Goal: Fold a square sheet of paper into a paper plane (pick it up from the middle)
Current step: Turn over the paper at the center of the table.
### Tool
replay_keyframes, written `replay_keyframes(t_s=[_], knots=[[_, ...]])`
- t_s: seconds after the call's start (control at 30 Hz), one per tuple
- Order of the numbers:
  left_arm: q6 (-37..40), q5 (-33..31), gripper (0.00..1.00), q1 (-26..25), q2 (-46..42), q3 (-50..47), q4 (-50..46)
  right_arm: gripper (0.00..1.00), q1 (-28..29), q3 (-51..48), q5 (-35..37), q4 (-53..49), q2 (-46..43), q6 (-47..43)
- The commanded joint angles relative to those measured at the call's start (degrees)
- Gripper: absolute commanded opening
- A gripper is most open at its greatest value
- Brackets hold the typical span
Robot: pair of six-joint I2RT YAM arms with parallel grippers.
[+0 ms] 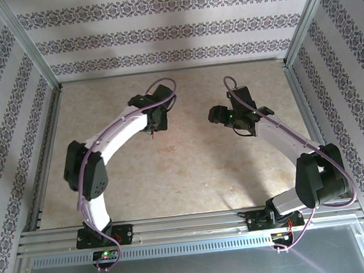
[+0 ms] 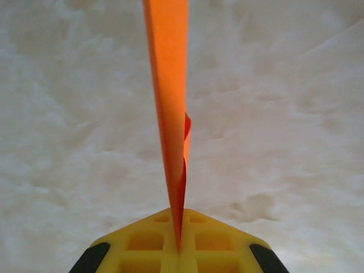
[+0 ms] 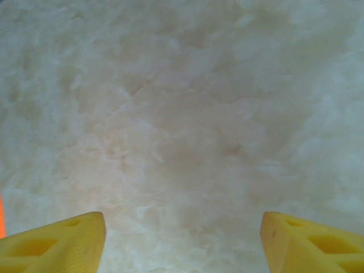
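The orange-red sheet of paper [image 2: 168, 85] is seen edge-on in the left wrist view, rising as a narrow strip from between the yellow fingers. My left gripper [image 2: 177, 219] is shut on it and holds it above the table. From above, the left gripper [image 1: 156, 127] hangs over the middle-left of the table, with a tiny orange bit of paper [image 1: 153, 134] under it. My right gripper [image 1: 216, 115] hovers to its right. In the right wrist view this gripper [image 3: 183, 227] stands wide open with only bare table between the fingers.
The pale marbled tabletop [image 1: 191, 168] is framed by metal rails and patterned walls on three sides. A sliver of orange [image 3: 1, 216] shows at the left edge of the right wrist view.
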Motion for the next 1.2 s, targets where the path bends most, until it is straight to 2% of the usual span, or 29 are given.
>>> replay_keyframes(t_s=[0.0,0.1,0.27,0.43,0.53,0.63,0.73,0.9,1.0,1.17], knots=[[1.66,-13.54,0.05,-2.8,5.66,3.86,-11.88,0.78,-0.36,-2.14,7.65,-2.03,-2.63,0.26],[0.13,-14.48,0.05,-4.74,10.54,7.07,-13.73,0.8,-0.45,-3.49,9.56,-1.68,-4.02,1.08],[-1.51,-6.7,0.15,-6.86,15.55,10.83,-12.3,0.8,-0.95,-4.68,10.42,-1.28,-5.07,2.49],[-1.37,3.46,0.31,-6.71,13.41,10.64,-7.14,0.79,-1.32,-4.88,8.96,-0.45,-4.9,3.36],[-0.45,11.08,0.49,-5.49,9.26,8.68,-2.04,0.79,-1.41,-4.95,6.6,0.7,-3.98,3.72],[-2.45,19.65,0.56,-2.61,3.38,3.4,5.54,0.78,-1.33,-5.13,0.43,3.47,-2.19,4.08],[-5.52,24.1,0.62,1.61,-2.83,-3.55,12.02,0.78,0.26,-4.93,-4.3,6.28,-0.06,4.69],[-11.29,26.23,0.67,11.11,-14.25,-18.46,21.36,0.78,8.16,-0.99,-5.33,6.8,5.3,4.17],[-14.09,27.81,0.69,17.28,-20.58,-25.32,23.8,0.76,13.19,2.49,-7.29,7.51,9.6,3.9],[-15.55,27.15,0.84,24.0,-30.07,-32.54,25.56,0.72,21.05,10.08,-10.45,7.74,18.07,3.08]])
